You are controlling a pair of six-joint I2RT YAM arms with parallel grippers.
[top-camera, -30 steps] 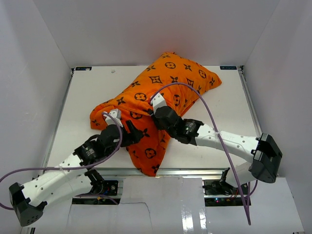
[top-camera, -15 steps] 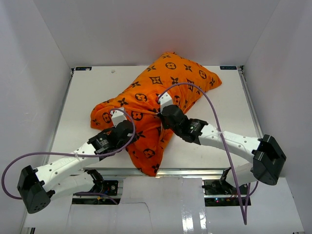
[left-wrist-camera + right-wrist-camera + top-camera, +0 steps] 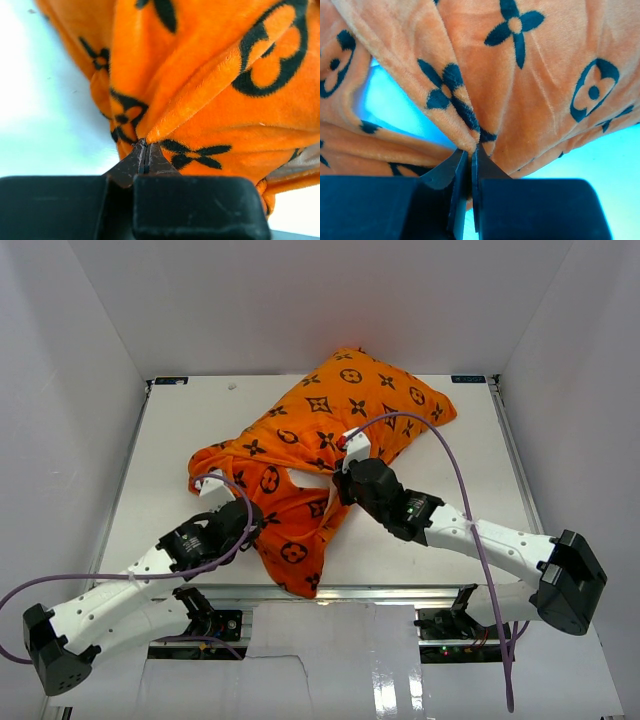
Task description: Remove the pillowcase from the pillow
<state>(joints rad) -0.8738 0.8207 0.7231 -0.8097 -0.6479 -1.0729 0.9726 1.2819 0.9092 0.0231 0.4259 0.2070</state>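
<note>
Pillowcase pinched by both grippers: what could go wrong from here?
1. The left gripper and right gripper each hold only a thin fold of the pillowcase at their fingertips; the plush fabric could slip out under pull.
2. Nothing pins the pillow, so pulling may drag the whole bundle.
3. The cover's near corner reaches the near edge of the table and could slide off.

Pillow (image 3: 308, 476) was hidden inside pillowcase (image 3: 345, 410) except for a thin white sliver at the opening. Top view: fingertips of left hand (image 3: 145, 146) and right hand (image 3: 470, 149) were masked by their own wrist bodies and bunched cloth. Both wrist views: pillowcase ran off the top and side edges; finger bases sat behind black housing. Pale patch left of the pinched fold, right wrist view: pillow or worktop (image 3: 170, 450), could not tell
</note>
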